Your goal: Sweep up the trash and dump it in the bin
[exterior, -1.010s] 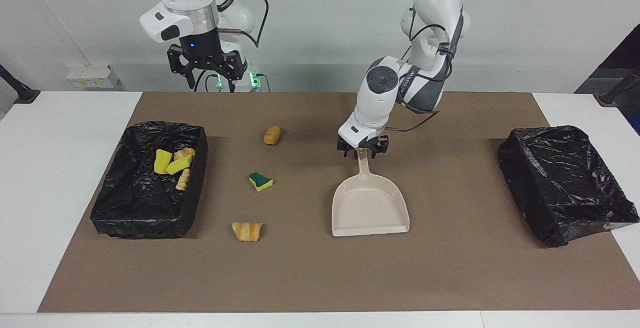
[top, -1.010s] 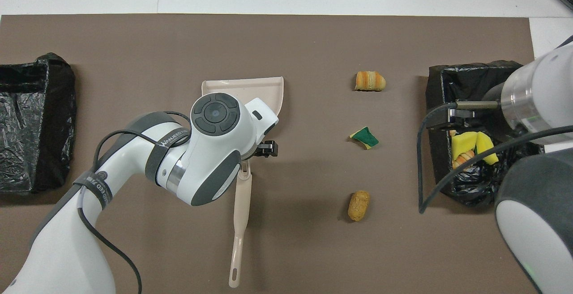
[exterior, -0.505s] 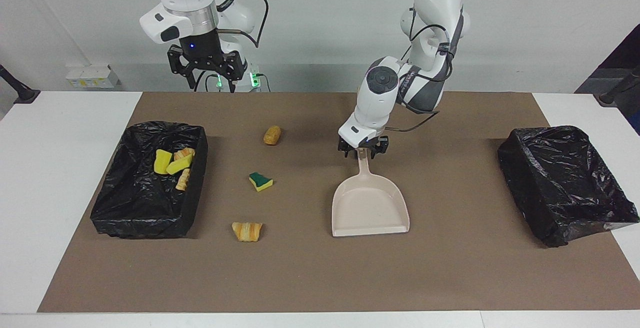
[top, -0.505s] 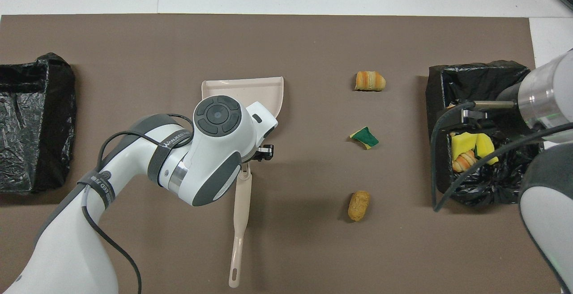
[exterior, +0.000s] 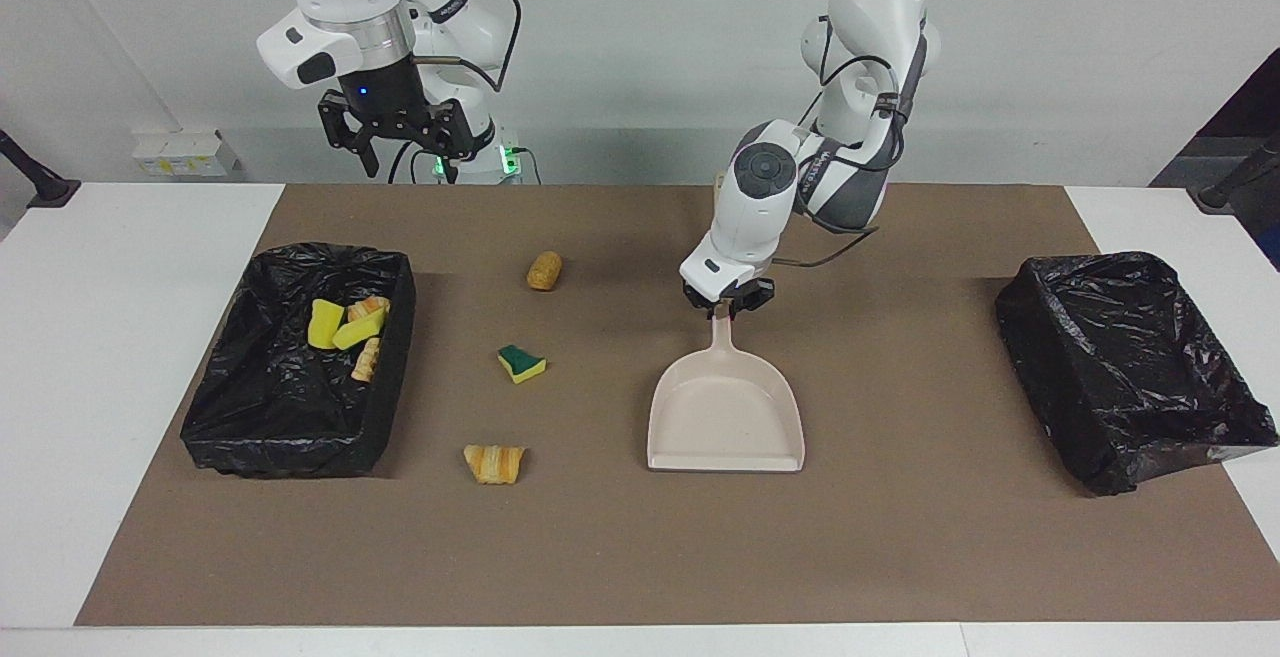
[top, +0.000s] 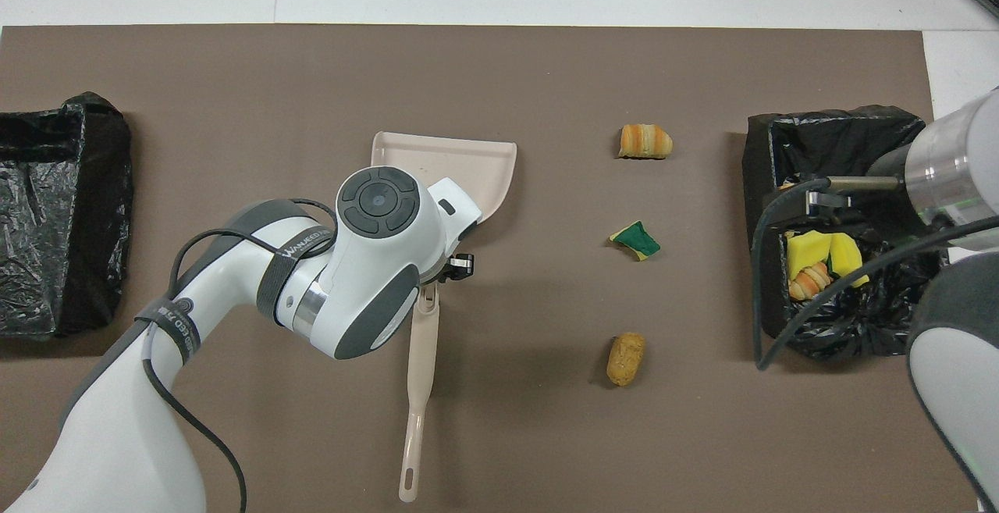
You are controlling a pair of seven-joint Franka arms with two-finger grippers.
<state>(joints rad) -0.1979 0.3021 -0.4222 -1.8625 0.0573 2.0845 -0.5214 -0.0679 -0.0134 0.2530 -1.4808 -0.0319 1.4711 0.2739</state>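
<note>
My left gripper (exterior: 727,303) is shut on the handle of the beige dustpan (exterior: 725,419), close to the pan, which rests on the brown mat. In the overhead view the arm covers this gripper, and the dustpan (top: 449,165) shows past it. Three scraps of trash lie on the mat toward the right arm's end: a tan bread chunk (exterior: 544,270) (top: 625,358), a green-topped yellow sponge piece (exterior: 521,364) (top: 635,240) and a striped orange chunk (exterior: 494,463) (top: 645,140). My right gripper (exterior: 396,152) is open and empty, raised high over the right arm's side of the table.
A black-lined bin (exterior: 280,452) (top: 761,154) at the right arm's end holds several yellow sponge and bread pieces (exterior: 345,327). A second black-lined bin (exterior: 1130,367) (top: 55,216) stands at the left arm's end.
The left gripper has swung the dustpan's mouth toward the right arm's end of the table. The right gripper has drifted a little toward its own end.
</note>
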